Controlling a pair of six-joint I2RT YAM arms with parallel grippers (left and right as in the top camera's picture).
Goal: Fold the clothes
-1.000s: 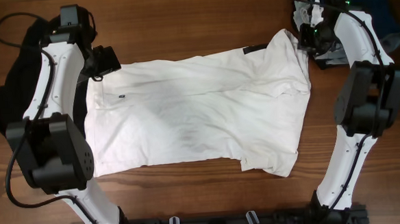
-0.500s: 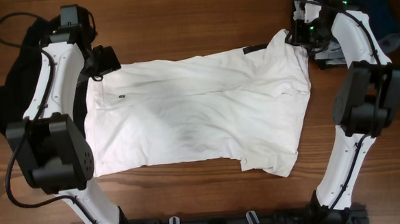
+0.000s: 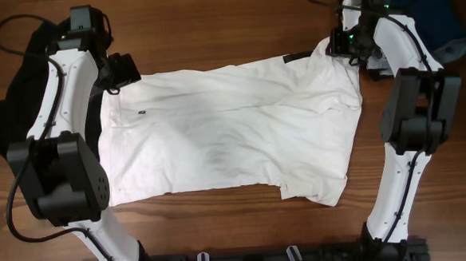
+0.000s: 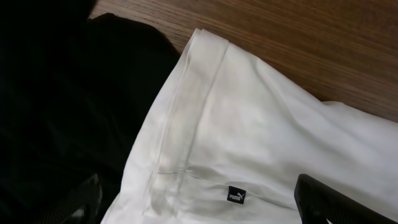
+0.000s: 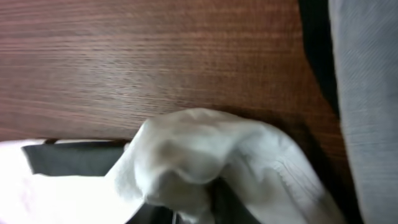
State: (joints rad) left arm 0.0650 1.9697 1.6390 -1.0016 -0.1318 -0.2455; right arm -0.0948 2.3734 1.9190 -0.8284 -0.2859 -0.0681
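The large white garment [image 3: 233, 134] lies spread flat across the middle of the table. My left gripper [image 3: 123, 73] hovers open over its top-left corner, one finger [image 4: 329, 202] above the white cloth [image 4: 261, 124] near a small black tag [image 4: 235, 195], the other finger [image 4: 79, 202] above the black garment [image 4: 56, 106]. My right gripper [image 3: 342, 43] is at the top-right corner, shut on a bunched fold of the white garment [image 5: 199, 146]; its fingertips are mostly buried in the fabric. A black strip [image 5: 68, 158] on the white cloth shows beside the bunch.
The plain black garment [image 3: 19, 86] lies heaped at the left under my left arm. A navy-blue garment [image 3: 422, 9] and a pale-denim piece [image 3: 455, 51] sit at the back right, close behind my right gripper. Bare wood [image 3: 227, 27] runs along the far side.
My right gripper has shifted slightly left and away over the white garment's corner and has closed onto the fabric. The left arm and the garment's spread are unchanged.
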